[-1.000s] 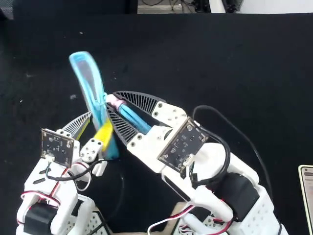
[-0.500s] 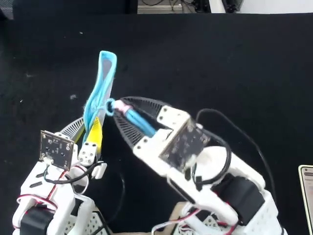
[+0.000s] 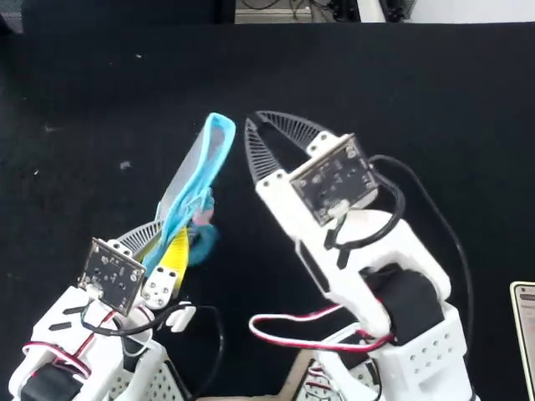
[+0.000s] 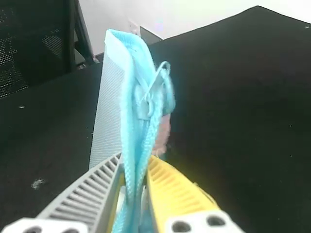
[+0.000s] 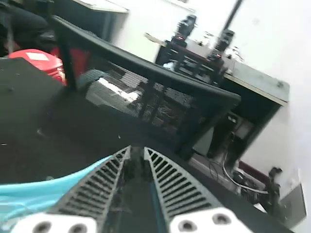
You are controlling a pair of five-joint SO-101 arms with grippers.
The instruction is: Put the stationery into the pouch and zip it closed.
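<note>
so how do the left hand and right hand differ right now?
Left hand is shut on the pouch; right hand is shut with nothing seen between its fingers. Left hand has one yellow finger and one grey; right hand's are both dark. Shared: ribbed fingers, tips closed.

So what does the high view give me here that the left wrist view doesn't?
High view only: the right gripper, shut with nothing in it, up beside the pouch without touching it. Left wrist view only: the blue cord loop at the pouch's edge, seen close. Both: the left gripper shut on the pouch, which stands up above the black table.
</note>
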